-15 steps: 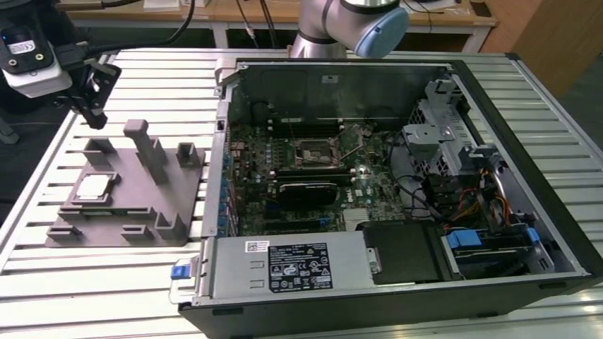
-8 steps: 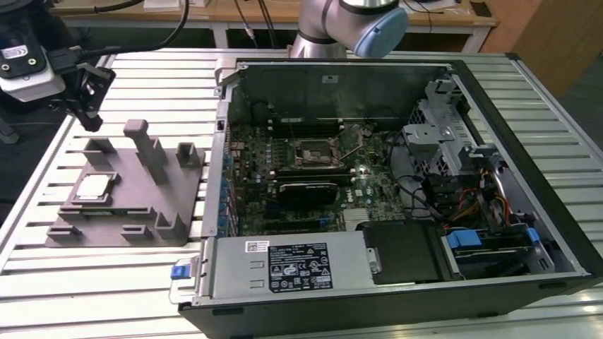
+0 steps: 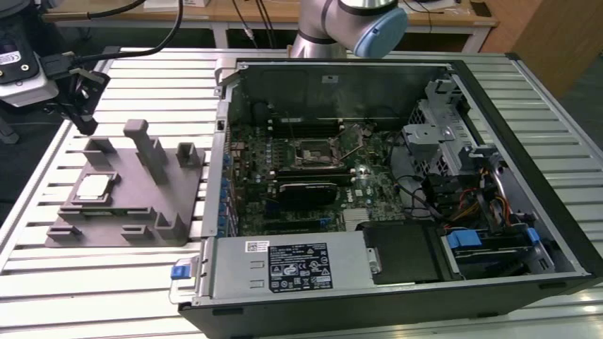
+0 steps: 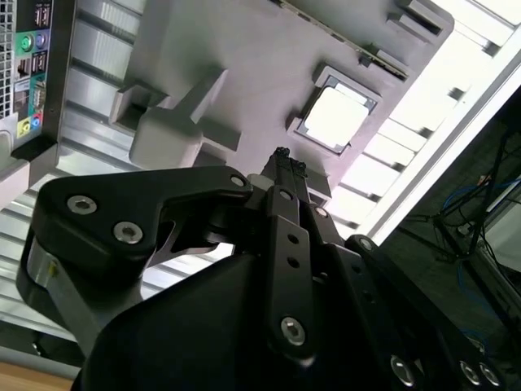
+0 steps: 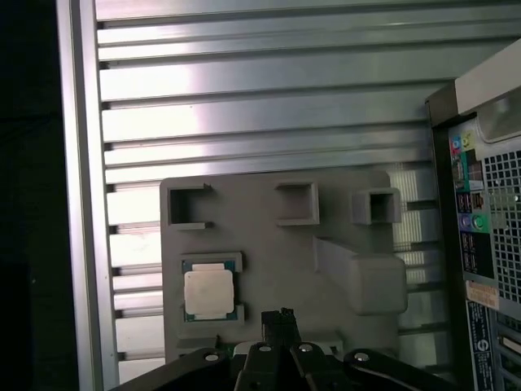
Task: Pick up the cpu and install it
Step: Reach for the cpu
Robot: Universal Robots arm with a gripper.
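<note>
Right now the cpu [image 3: 94, 186] lies flat in a square nest on the grey holder [image 3: 151, 215], which I think keeps it from sliding on the counter [image 3: 94, 282]. The pincer [image 5: 278, 318] hangs over the holder, near the cpu but not touching it. Its fingers are together and hold nothing.
</note>
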